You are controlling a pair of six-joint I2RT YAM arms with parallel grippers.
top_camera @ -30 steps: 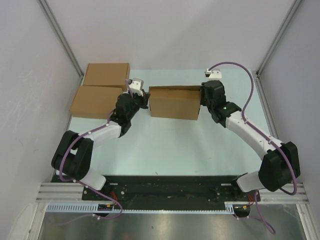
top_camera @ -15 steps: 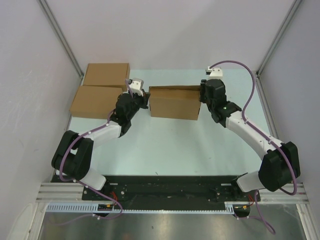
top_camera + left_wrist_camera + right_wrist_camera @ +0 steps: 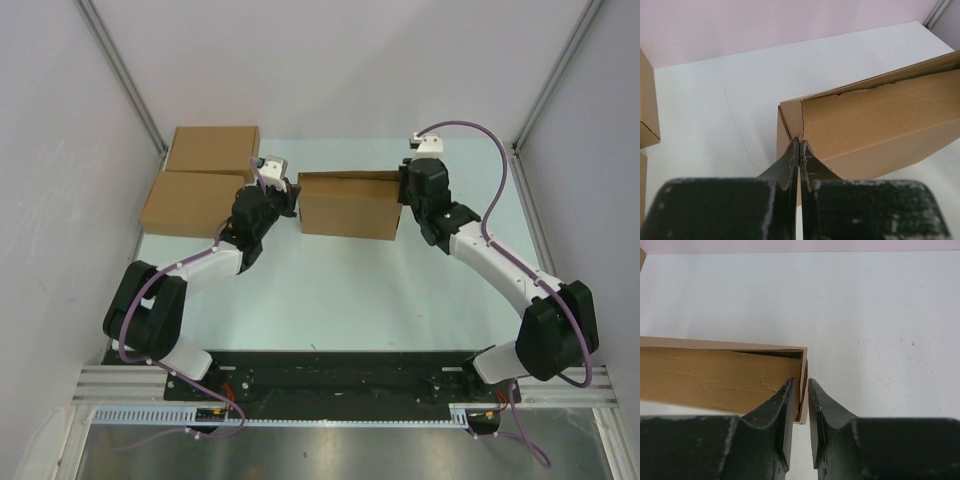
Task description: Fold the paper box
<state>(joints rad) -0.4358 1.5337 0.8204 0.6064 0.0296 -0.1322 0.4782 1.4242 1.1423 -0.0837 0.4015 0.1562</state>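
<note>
The paper box [image 3: 345, 205] stands at the middle back of the table as a brown cardboard box with its top partly open. My left gripper [image 3: 291, 199] is shut, and its tips [image 3: 799, 141] pinch the thin cardboard of the box's [image 3: 880, 125] left end between them. My right gripper [image 3: 405, 196] is at the box's right end. In the right wrist view its jaws [image 3: 800, 381] straddle the box's [image 3: 705, 380] right end wall, one finger inside and one outside. They are narrowly open, with slim gaps to the cardboard.
Two made-up flat brown boxes lie at the back left, one [image 3: 213, 148] behind the other [image 3: 195, 203]; the edge of one [image 3: 647, 110] shows in the left wrist view. White enclosure walls with metal posts close in both sides and the back.
The right wrist has shifted slightly toward the back along the box's right end. The box and the left arm have not moved.
</note>
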